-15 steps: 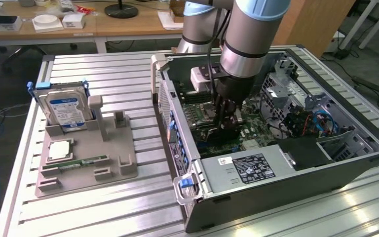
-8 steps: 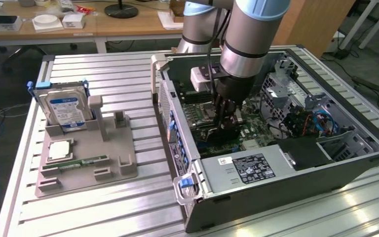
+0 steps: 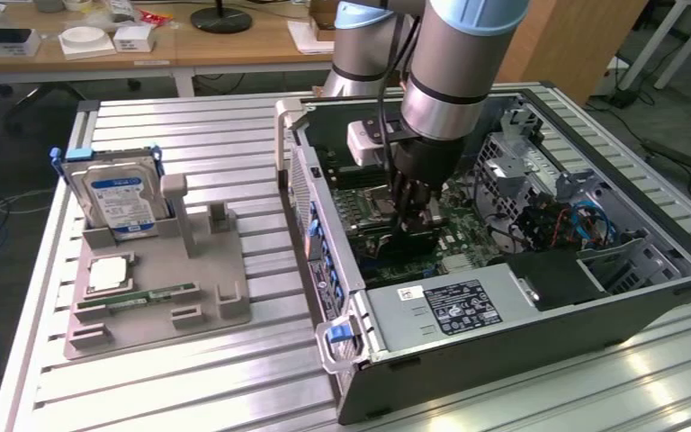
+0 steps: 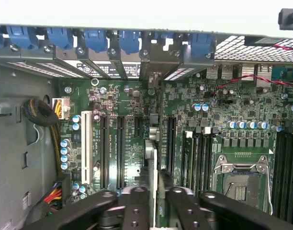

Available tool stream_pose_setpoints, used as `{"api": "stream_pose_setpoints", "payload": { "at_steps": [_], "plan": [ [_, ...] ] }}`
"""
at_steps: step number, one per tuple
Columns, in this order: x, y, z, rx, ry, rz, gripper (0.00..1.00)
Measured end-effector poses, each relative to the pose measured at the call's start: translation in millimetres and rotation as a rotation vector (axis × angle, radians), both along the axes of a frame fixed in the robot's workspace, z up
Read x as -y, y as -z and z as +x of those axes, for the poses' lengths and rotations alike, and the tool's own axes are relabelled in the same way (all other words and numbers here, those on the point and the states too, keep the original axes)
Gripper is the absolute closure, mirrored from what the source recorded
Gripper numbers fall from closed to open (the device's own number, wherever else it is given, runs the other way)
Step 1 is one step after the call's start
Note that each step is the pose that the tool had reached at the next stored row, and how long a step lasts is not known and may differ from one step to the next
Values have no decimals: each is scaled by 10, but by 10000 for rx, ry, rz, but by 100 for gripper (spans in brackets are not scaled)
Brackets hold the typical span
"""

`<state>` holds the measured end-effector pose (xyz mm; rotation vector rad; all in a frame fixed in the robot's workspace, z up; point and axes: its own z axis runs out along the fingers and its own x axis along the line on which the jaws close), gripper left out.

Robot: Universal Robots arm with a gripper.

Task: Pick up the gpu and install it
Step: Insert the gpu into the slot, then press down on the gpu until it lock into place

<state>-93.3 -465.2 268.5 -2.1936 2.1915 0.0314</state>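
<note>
down inside the open computer case (image 3: 633,270), at the middle of the exterior frame, my claw (image 3: 412,225) reached onto the motherboard (image 3: 466,238). from the wrist camera, i saw the claw (image 4: 153,191) at the lower middle of the frame, its fingers (image 4: 137,203) close together around the thin edge of the gpu (image 4: 152,160), which stood on edge between them, running up toward the slot brackets (image 4: 151,57) at the top. i judged it pinched on the card, though how firmly i could not tell. the card looked to sit over a slot between the long black slots (image 4: 120,148) and the processor socket (image 4: 242,179); whether it was fully seated i could not say. to do this step well, i thought the card had to stay square to the slot, its metal end lined up with the rear opening, and be pressed straight down evenly, not rocked. on the tray (image 3: 154,306) at the exterior frame's left, the hard drive (image 3: 120,200) stood upright, untouched.
</note>
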Motion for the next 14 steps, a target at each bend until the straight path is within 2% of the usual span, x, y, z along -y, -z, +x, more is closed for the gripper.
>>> {"api": "stream_pose_setpoints", "payload": {
  "at_steps": [1,3,4,14],
  "plan": [
    [0,0,0,0,0,0,76],
    [0,0,0,0,1,0,87],
    [0,0,0,0,0,0,90],
    [0,0,0,0,1,0,90]
  ]
}}
